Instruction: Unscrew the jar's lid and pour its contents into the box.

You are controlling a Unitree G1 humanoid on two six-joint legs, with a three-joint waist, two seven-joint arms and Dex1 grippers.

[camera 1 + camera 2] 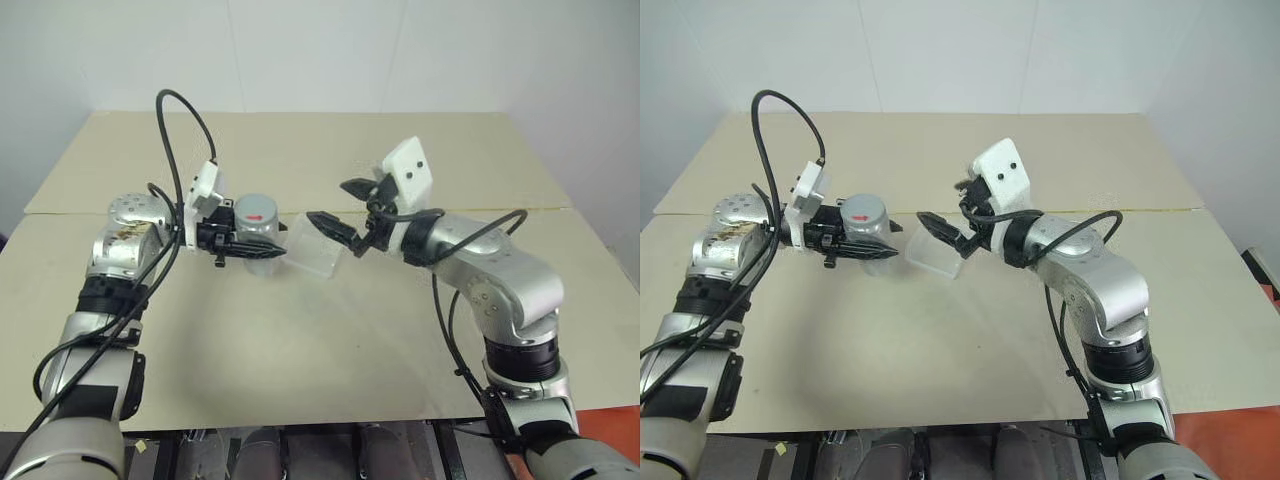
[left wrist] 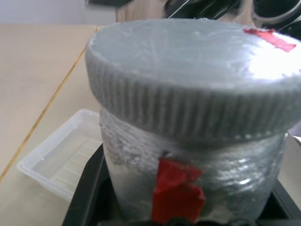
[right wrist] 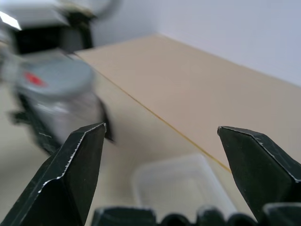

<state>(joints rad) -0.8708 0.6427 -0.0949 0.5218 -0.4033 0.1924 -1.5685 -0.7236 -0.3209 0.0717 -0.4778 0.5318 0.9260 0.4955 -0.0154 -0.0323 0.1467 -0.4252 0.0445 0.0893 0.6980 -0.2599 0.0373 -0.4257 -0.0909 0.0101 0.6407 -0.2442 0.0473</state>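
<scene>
Currently the jar [image 1: 252, 232], lid [image 1: 256, 209] still on, is gripped by the left fingers [image 1: 240, 252]; the right fingers [image 1: 345, 232] are spread wide above the box [image 1: 318, 252] on the desk [image 1: 300, 340].

The jar [image 2: 197, 160] sat upright up close, ribbed lid [image 2: 188, 80] on, red tape on both, with the clear box [image 2: 56, 165] lying beside it on the worktop [image 2: 33, 70].

A ribbed, silvery lid [image 2: 193, 80] and foil-like jar [image 2: 188, 165] are seen; beside the gripper, the box [image 2: 61, 160] is clear glossy plastic.
</scene>
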